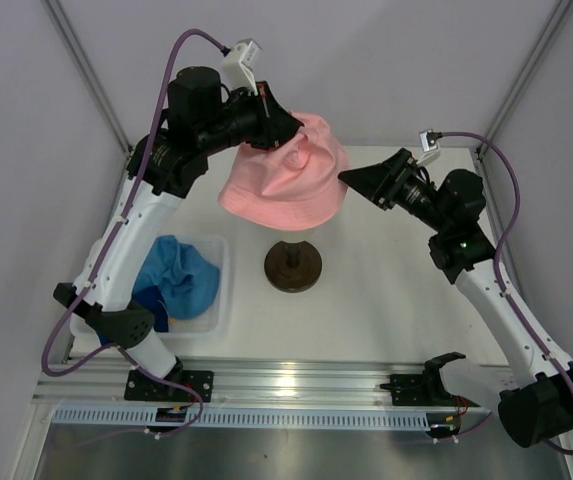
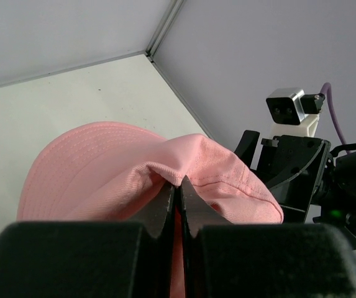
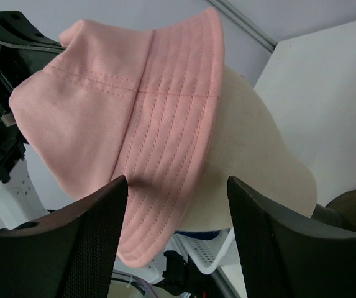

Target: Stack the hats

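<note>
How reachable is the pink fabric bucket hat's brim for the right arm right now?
Probably yes. The right claw is open, right at the brim of the pink fabric bucket hat, with nothing between them. The left claw pinches the hat's other side, out of the way.

I see 1 pink hat (image 1: 284,185) (stitched rows ring its brim), 1 light blue hat (image 1: 181,270), a beige form (image 3: 252,155), a dark brown base (image 1: 306,272).

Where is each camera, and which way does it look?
Top external: high behind both arms, looking down on the table; both show.
Left wrist: on the left gripper, looking along shut jaws pinching the soft pink fabric bucket hat.
Right wrist: behind the open right gripper, facing that hat.
All three share the hat.
</note>
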